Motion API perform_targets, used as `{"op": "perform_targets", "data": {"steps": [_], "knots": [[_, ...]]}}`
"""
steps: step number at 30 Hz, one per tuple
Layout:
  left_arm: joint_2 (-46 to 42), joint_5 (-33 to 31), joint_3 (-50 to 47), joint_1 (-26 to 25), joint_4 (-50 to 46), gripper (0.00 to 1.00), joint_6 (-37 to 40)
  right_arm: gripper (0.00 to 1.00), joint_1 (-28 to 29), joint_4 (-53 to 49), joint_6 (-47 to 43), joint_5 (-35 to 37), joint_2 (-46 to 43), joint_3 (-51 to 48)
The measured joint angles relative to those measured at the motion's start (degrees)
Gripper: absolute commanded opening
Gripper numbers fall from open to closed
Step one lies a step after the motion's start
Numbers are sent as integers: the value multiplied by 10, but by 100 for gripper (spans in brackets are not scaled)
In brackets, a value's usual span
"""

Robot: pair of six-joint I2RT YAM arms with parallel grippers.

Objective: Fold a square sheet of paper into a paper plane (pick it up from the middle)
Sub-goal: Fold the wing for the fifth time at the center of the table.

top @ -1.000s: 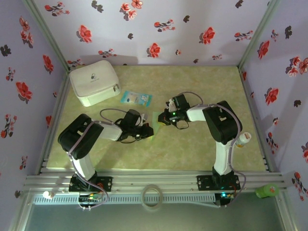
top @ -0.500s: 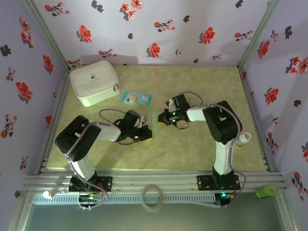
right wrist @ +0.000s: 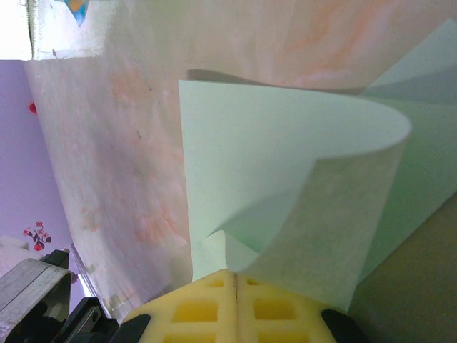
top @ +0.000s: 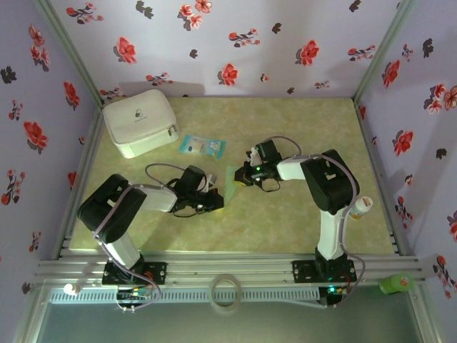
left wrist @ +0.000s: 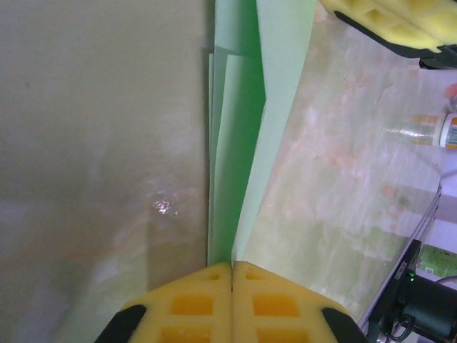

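We count one square sheet of paper (top: 230,179), creased, at frame centre on the table (top: 300,128). There is also one white zipped pouch (top: 139,121) at upper left, contents unseen, and one blue-and-white packet (top: 202,146). Of two grippers, the right gripper (right wrist: 235,275) clamps the sheet's curled flap, while the left gripper (left wrist: 232,266) has its pads together at the sheet's edge.

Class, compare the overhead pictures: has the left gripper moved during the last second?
Yes. The left gripper has drawn slightly left and down in the overhead view, away from the blue-and-white packet.
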Motion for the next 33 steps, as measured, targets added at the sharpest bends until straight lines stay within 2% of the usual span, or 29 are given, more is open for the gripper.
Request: {"op": "perform_targets", "data": {"steps": [3,6,9,13,15,19,22,24,26,30,33], "knots": [[-2,0,-3,0,0,1,2,5,0,0,0,0,0,0],[-4,0,-5,0,1,13,2,5,0,0,0,0,0,0],[-12,1,-9,0,-4,13,2,5,0,0,0,0,0,0],[-16,0,-17,0,-5,2,2,5,0,-1,0,0,0,1],[-17,0,-17,0,-5,0,2,5,0,-3,0,0,1,2],[-17,0,-17,0,-4,2,2,5,0,-5,0,0,2,3],[-20,0,-18,0,-5,13,2,5,0,-5,0,0,2,3],[-27,0,-23,0,-8,14,2,5,0,-5,0,0,2,3],[-34,0,-28,0,-13,8,2,5,0,-5,0,0,2,3],[-36,-2,-32,0,-17,3,2,5,0,-5,0,0,2,3],[-38,-2,-32,0,-17,14,2,5,0,-5,0,0,2,3]]}}
